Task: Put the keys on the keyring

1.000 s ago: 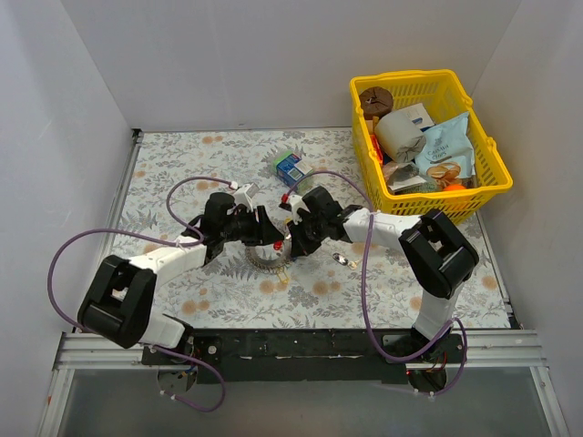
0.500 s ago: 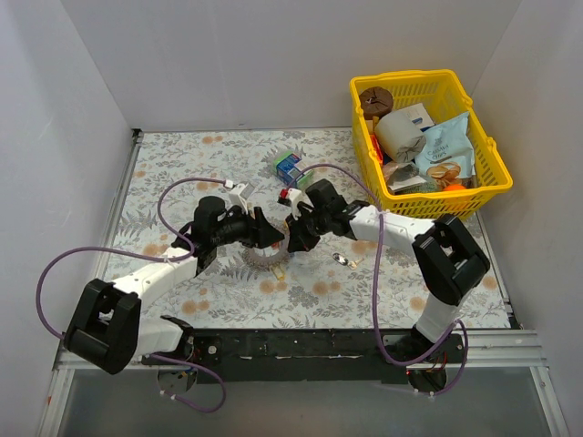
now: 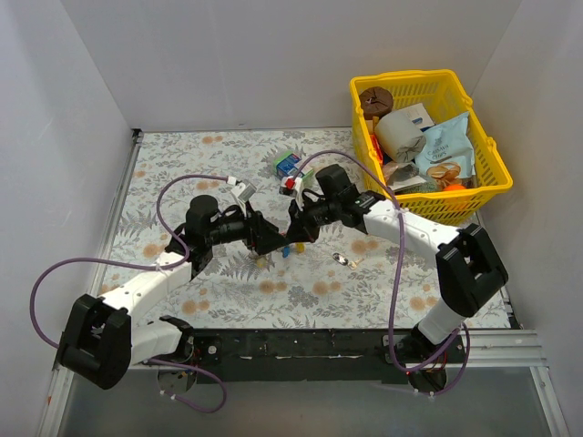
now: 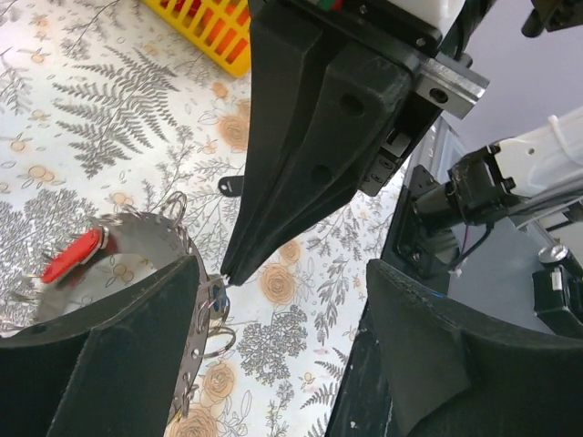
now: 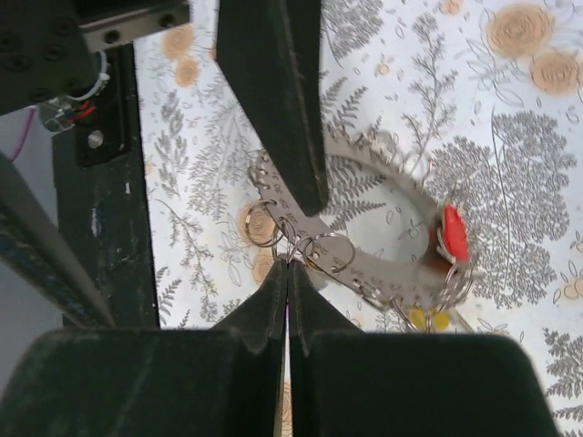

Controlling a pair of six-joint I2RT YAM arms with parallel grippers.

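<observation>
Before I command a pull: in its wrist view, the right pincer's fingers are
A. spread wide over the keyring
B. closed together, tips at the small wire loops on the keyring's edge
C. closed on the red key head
B: the right pincer shows its fingers pressed together with no gap, tips at the wire loops on the edge of the keyring, away from the red key head.

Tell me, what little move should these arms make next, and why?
Probably the left end effector should close on the band while the right, shut to a point, keeps hold of the small wire loops on the rim of the keyring: its tip touches there, and the open left end effector has one finger against the band.
</observation>
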